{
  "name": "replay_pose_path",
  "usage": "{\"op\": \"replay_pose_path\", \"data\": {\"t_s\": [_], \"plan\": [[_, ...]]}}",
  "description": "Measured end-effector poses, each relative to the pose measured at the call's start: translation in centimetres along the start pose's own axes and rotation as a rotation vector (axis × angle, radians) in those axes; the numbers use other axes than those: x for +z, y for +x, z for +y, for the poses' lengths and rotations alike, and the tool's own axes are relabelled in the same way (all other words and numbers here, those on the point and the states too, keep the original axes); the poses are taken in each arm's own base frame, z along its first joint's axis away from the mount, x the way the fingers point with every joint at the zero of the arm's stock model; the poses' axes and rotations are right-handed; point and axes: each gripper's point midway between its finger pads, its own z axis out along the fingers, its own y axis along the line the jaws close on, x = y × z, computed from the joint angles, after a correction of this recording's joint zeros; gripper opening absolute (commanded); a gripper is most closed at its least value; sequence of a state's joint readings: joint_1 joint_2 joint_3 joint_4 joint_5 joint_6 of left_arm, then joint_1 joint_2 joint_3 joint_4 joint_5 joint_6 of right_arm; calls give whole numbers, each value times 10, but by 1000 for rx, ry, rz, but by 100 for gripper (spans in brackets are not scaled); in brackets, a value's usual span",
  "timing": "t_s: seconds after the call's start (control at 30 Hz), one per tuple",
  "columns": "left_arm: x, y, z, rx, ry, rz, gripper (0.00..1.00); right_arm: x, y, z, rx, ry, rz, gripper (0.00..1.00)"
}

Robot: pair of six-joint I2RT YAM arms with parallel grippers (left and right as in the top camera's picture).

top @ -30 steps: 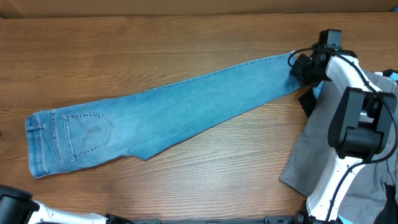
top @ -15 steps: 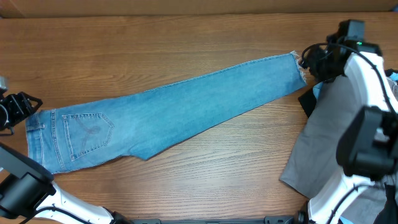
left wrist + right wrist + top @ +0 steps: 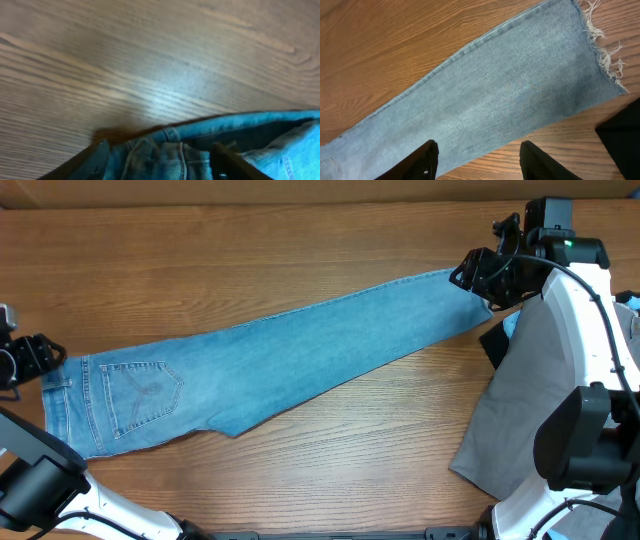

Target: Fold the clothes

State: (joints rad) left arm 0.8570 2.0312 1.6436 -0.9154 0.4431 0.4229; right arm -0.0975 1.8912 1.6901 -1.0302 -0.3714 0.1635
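The light-blue jeans [image 3: 270, 360] lie flat and folded lengthwise, running diagonally across the wooden table. The waist and a stitched back pocket [image 3: 140, 392] are at the left, and the frayed hem [image 3: 602, 50] is at the upper right. My left gripper [image 3: 42, 354] is at the waistband's left edge. In the left wrist view it [image 3: 160, 162] is open, with bunched waistband denim [image 3: 165, 155] between the fingers. My right gripper [image 3: 472, 277] hovers over the hem end. In the right wrist view it [image 3: 480, 160] is open and empty above the leg [image 3: 510, 95].
Grey trousers [image 3: 510, 410] lie heaped at the right edge under the right arm. A black piece [image 3: 492, 342] and a pale-blue scrap [image 3: 510, 326] sit next to them. A cardboard edge [image 3: 300, 190] runs along the back of the table.
My left arm rose from the bottom-left corner to the waistband. My right gripper pulled back right off the hem, then moved left over it again. The jeans have not visibly moved.
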Motion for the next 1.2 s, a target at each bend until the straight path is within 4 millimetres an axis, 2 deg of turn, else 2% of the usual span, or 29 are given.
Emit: {"op": "replay_pose_path", "data": {"t_s": [0.07, 0.13, 0.17, 0.2, 0.43, 0.6, 0.63, 0.7, 0.83, 0.9, 1.0, 1.2], "plan": [[6, 10, -2, -9, 12, 26, 43, 0, 1, 0, -1, 0, 5, 56], [8, 14, -2, -12, 13, 35, 25, 0, 3, 0, 0, -1, 12, 56], [8, 15, -2, -13, 14, 37, 10, 0, 3, 0, 1, -1, 13, 56], [8, 15, -2, -16, 15, 39, 4, 0, 3, 0, 1, -3, 13, 56], [8, 17, -4, -81, 21, 47, 4, 0, 4, 0, -1, -3, 15, 57], [7, 23, -14, -156, 70, 72, 4, 0, 3, 0, -1, -3, 14, 57], [5, 25, -16, -175, 78, 81, 8, 0, 3, 0, -2, -3, 14, 57], [2, 25, -19, -204, 87, 91, 23, 0, 3, 0, -2, -3, 14, 57], [-4, 23, -20, -253, 92, 92, 64, 0, 4, 0, -1, -3, 15, 57], [-5, 22, -18, -271, 92, 84, 76, 0, 5, 0, 0, -2, 19, 57], [-11, 21, -8, -309, 102, 58, 80, 0, 7, 0, 5, 0, 29, 57], [-30, 33, 32, -401, 68, 12, 82, 0, 7, -1, 5, 1, 30, 57]]}}
